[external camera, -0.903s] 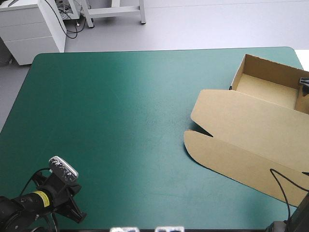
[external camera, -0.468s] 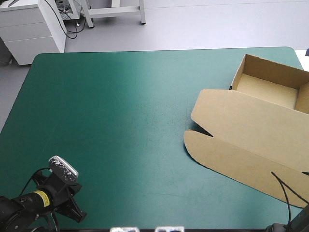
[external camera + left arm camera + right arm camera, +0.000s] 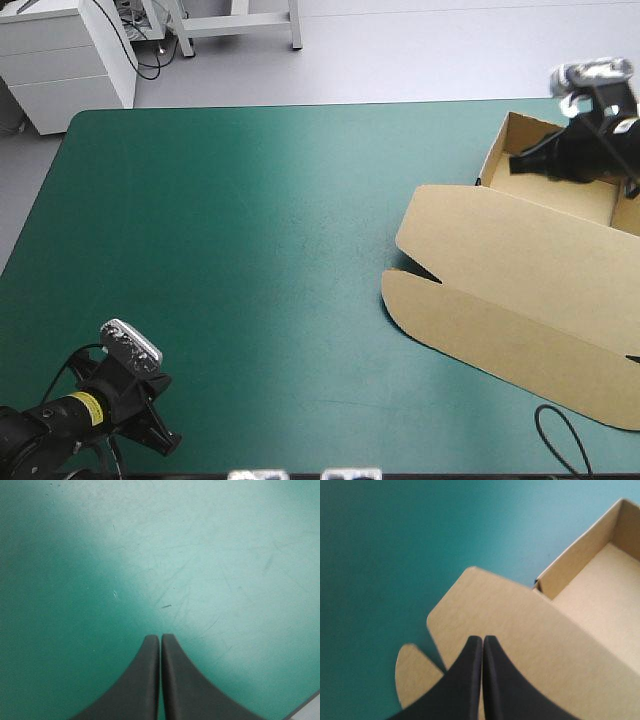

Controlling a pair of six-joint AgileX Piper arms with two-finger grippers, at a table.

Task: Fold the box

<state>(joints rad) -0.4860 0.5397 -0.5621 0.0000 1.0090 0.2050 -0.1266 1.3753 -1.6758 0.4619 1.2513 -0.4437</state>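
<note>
High view: at the right side of the teal-green table lies the brown box, its tray open by the far corner, lid flat. The right gripper, black fingers pressed together, appears to hang above the tray. The left gripper, fingers likewise together, hovers near the front-left corner.

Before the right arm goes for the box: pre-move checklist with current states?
1. Is the box in working form: ok, tray walls raised, lid flat on the teal-green cover.
2. Is the right gripper over the box: ok.
3. Is the right gripper open for a grasp: not ok, shut and empty.
4. Is the right gripper touching the board: no, held clear above it.
5. Is the left gripper out of the way: ok, shut over bare cover, far from the box.
</note>
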